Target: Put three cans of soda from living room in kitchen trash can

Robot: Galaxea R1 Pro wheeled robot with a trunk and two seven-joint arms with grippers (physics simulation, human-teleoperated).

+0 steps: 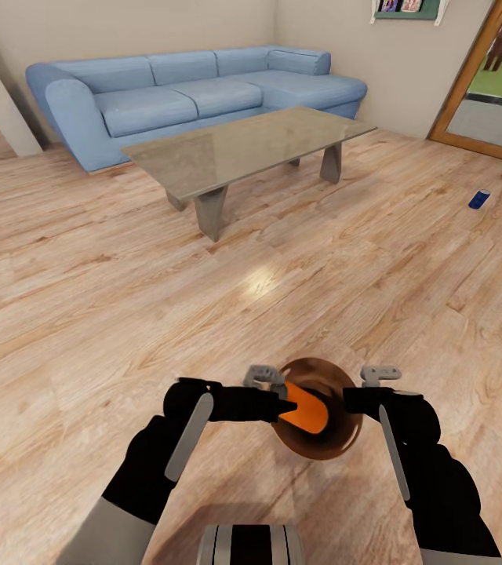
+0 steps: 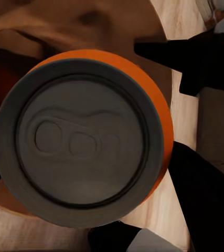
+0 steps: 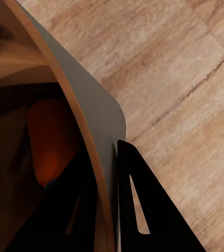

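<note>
A living room with a light wood plank floor [image 1: 110,298] holds a light-blue corner sofa [image 1: 196,94] and a low grey-topped coffee table [image 1: 243,149]. Near the robot, the right tool [image 1: 353,400] is clamped on the rim of a small round brown bin [image 1: 337,443], a finger [image 3: 143,210] on either side of its wall. The left tool [image 1: 286,406] grips a bright orange soda can [image 1: 307,412] at the bin's mouth. A dark blue can [image 1: 479,199] lies on the floor near the wood-framed glass door [image 1: 478,86].

Open floor [image 1: 125,314] all round; coffee table [image 1: 243,149] well ahead.
</note>
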